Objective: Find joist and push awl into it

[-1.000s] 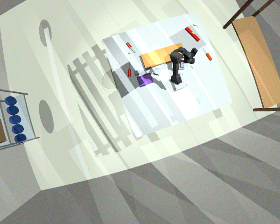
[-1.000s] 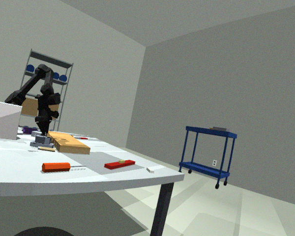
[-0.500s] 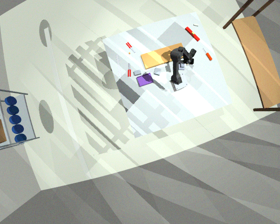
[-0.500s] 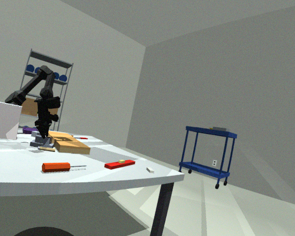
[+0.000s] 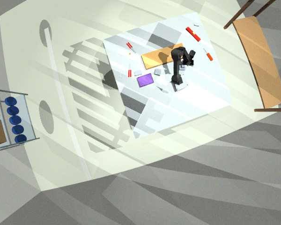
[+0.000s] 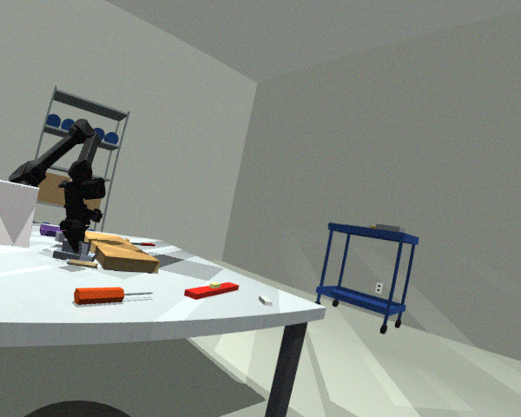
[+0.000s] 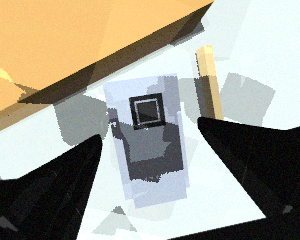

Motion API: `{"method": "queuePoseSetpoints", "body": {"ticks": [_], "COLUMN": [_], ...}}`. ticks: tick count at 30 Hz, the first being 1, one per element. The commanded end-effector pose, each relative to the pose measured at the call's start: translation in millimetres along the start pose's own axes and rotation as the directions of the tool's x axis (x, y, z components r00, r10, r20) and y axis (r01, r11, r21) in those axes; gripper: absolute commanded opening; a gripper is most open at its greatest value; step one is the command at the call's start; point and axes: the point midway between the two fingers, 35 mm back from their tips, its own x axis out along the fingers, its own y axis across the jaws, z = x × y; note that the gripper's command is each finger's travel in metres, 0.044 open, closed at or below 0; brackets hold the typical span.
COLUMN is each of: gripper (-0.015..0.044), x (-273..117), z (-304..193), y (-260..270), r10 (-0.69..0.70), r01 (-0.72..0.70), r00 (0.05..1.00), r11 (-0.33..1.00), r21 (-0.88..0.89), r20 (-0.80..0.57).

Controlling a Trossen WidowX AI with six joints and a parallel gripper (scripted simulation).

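Black and spread wide, my claw (image 5: 188,63) (image 6: 75,248) (image 7: 150,130) points down with nothing gripped. Between my fingertips in the wrist view, below them, lies the pale grey-lilac device (image 5: 181,67) (image 6: 73,254) (image 7: 151,192) with its dark square, which I take for the stud finder. Just beside it is a thin tan strip (image 6: 82,263) (image 7: 210,82); on its other side lies the orange-tan panel (image 5: 157,58) (image 6: 126,259) (image 7: 65,40). Farther out, the purple tray (image 5: 145,80) (image 6: 49,230) sits well apart from my claw.

Room, exterior view: gray walls.
Blue wheeled cart (image 6: 398,274) at right; metal shelf unit (image 6: 90,103) at upper left.
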Motion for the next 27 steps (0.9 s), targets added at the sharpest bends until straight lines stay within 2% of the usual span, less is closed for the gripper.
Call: {"method": "queuePoseSetpoints", "body": {"ticks": [1,5,27], "gripper": [0.044,0.0335,0.0188], "x": [5.7,5.7,5.7], "z": [-3.8,-3.8,-3.8], "y": [1.3,1.3,1.3], "r10": [0.008,0.008,0.008], "r01": [-0.008,-0.008,-0.008], "r00": [1.0,1.0,1.0], "r11": [1.0,1.0,1.0], "r21": [0.01,0.01,0.01], "r20": [-0.002,-0.002,-0.002]}}
